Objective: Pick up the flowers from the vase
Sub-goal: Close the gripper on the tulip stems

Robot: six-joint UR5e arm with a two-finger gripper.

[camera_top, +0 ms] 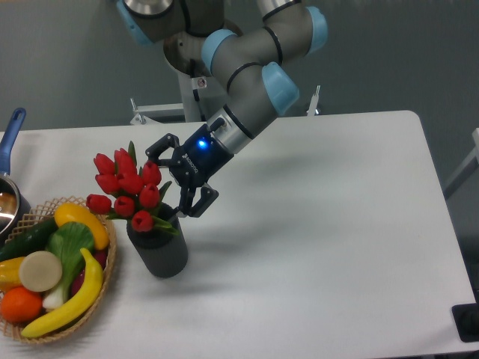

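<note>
- The gripper (171, 179) stood wide open beside the flowers (126, 185), apparently to straddle their bunched stems.
- The vase (158, 250) held them upright.

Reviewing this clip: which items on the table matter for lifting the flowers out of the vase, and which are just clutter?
Part of the job:
- flowers, standing in the vase
- vase
- end effector, open beside the blooms

Just lying about:
- wicker basket of fruit and vegetables
- pot with a blue handle, left edge
</note>
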